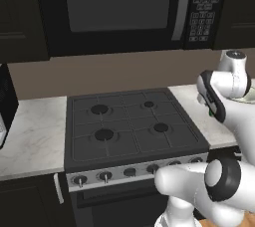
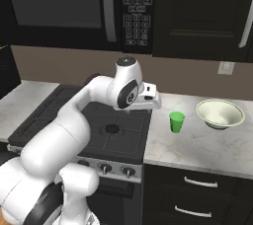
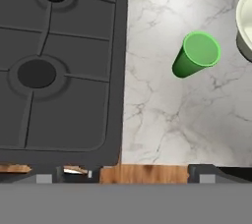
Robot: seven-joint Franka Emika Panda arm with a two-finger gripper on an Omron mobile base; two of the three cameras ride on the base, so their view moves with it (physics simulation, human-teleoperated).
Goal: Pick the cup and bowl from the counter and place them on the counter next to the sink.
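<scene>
The small green cup (image 2: 176, 121) stands upright on the marbled counter (image 2: 197, 145) just right of the stove. In the hand view the cup (image 3: 197, 55) lies to the upper right, on the counter (image 3: 162, 120). The wide cream bowl (image 2: 220, 113) sits further right, and its rim (image 3: 244, 21) cuts the hand view's right edge. My gripper (image 2: 149, 104) hangs above the stove's right edge, left of the cup and apart from it. In the hand view the gripper (image 3: 123, 175) stands open, its tips wide apart with nothing between them. The sink is out of view.
The black gas stovetop (image 2: 113, 125) (image 3: 59, 70) lies directly left of the cup. A microwave (image 1: 119, 7) hangs low over the stove. More counter (image 1: 30, 136) runs left of the stove, with a dark appliance (image 1: 5, 101) at its far end.
</scene>
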